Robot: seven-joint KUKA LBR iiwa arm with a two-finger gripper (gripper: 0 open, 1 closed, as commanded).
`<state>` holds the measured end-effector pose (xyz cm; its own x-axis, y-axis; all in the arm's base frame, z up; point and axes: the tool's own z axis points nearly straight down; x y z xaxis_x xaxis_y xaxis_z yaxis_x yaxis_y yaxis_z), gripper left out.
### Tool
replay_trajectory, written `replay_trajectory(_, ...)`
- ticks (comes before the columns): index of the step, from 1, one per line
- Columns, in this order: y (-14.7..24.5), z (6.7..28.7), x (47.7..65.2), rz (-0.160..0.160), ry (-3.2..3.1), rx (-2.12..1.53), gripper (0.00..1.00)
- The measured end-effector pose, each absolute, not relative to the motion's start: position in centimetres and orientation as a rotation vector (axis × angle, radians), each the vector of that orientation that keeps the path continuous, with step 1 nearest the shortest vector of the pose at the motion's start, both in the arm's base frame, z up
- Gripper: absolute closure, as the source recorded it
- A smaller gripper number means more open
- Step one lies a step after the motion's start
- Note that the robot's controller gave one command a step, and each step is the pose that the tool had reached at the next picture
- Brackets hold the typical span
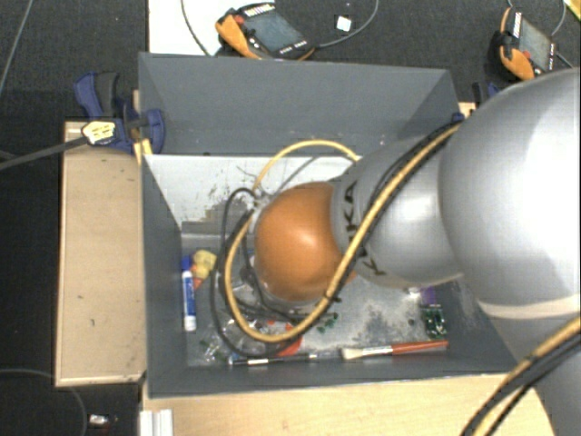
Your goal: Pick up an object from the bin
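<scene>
Several small bits lie in a heap (265,331) on the bin (300,107) floor under the orange wrist cover (295,242); gripper (263,309) state, cannot tell; straight descent looks best, clear of the blue-white tube (189,298) at left.

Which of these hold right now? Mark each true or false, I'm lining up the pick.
1. The arm's orange cover hangs over the middle-left of the bin floor. True.
2. A blue-and-white stick lies by the bin's left wall. True.
3. The red-handled brush lies along the far wall. False: it lies along the floor's lower edge in the view, right of middle.
4. The green circuit board sits in the left corner. False: it is at the right side, just above the brush.
5. A small yellow thing lies just above the stick. True.
</scene>
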<state>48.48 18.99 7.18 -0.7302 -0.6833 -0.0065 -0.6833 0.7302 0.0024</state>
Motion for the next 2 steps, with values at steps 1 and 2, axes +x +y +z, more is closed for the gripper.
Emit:
replay_trajectory(1, 18.9, 8.5, 48.2, 0.007, 2.928, -1.155, 1.00)
replay_trajectory(2, 19.0, 12.2, 48.5, 0.007, 2.918, -1.147, 1.00)
